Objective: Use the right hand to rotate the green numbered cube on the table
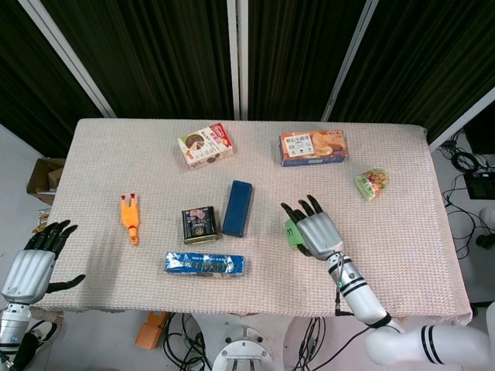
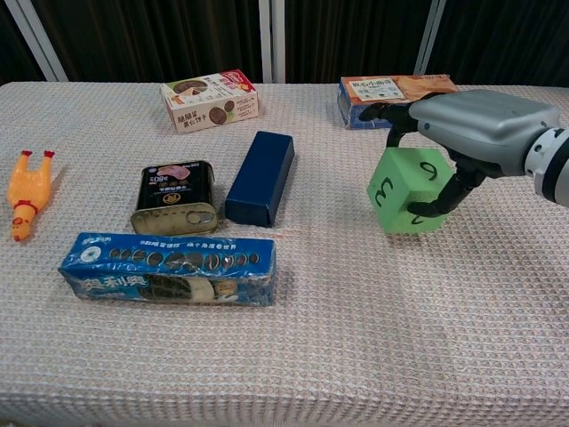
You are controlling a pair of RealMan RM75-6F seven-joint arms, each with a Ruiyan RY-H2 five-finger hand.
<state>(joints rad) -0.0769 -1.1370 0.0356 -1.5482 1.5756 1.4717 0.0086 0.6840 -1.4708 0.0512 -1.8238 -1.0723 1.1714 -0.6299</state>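
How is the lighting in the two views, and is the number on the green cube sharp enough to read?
Head view: even, bright light on the table, black curtains behind, the green numbered cube mostly hidden under the right hand, no digit readable. Chest view: sharp focus, soft shadows only; a 3 reads clearly on the cube's left face.

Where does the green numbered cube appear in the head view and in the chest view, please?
Head view: the green numbered cube lies right of centre, mostly hidden under the right hand.
Chest view: the cube sits right of centre, tilted, with the right hand gripping it from above.
Shared landmark: the dark blue box lies to the cube's left in both.
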